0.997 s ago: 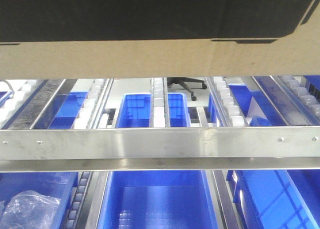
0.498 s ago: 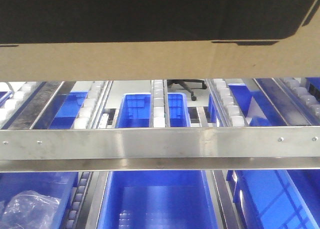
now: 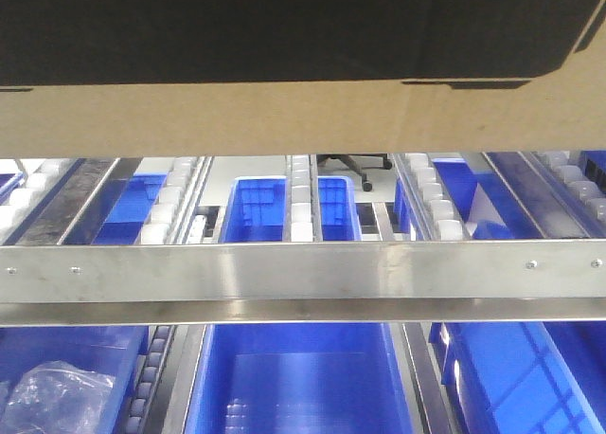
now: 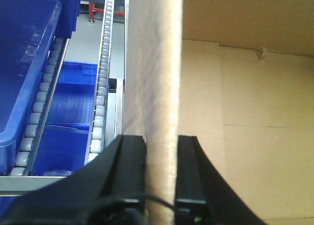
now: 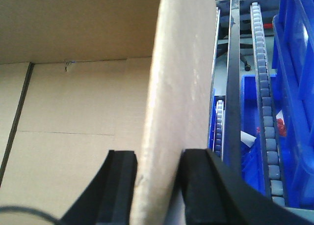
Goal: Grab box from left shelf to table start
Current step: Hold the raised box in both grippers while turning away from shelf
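The left gripper (image 4: 161, 178) and the right gripper (image 5: 157, 185) each clamp one stiff side wall of the box (image 3: 284, 117) — bulky, probably light

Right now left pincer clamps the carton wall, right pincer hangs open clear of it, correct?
No. Right wrist view: the right pincer also clamps a wall of the cardboard carton, a finger on each side. The left pincer does clamp its wall.
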You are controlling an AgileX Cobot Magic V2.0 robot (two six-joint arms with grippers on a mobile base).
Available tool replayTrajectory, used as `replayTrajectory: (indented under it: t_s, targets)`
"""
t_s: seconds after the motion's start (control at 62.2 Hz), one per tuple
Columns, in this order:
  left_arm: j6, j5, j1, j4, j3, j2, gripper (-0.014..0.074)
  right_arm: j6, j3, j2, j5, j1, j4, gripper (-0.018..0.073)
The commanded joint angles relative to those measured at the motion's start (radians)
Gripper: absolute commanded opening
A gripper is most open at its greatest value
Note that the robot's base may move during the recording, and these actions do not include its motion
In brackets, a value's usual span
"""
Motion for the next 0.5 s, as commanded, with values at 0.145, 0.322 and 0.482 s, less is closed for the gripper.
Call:
replayTrajectory:
  t_s: [0.145,0.322,0.482]
  targets:
    - [-0.006,-0.196,0.002,0.115,-0.040,-0.002,-0.0102,-0.002,-0.033,0.010,-0.151,-0.014,-0.159,0.0056]
    - [-0.006,-0.196,0.002,0.115,-0.040,-0.002,-0.0102,-0.002,-0.033,0.010,-0.151,-0.014,-0.159,0.0056]
    - [-0.006,-0.196,0.002,0.115,-0.040,-0.002,-0.0102,-0.002,-0.033,0.010,-0.151,-0.014,-0.159,0.0056]
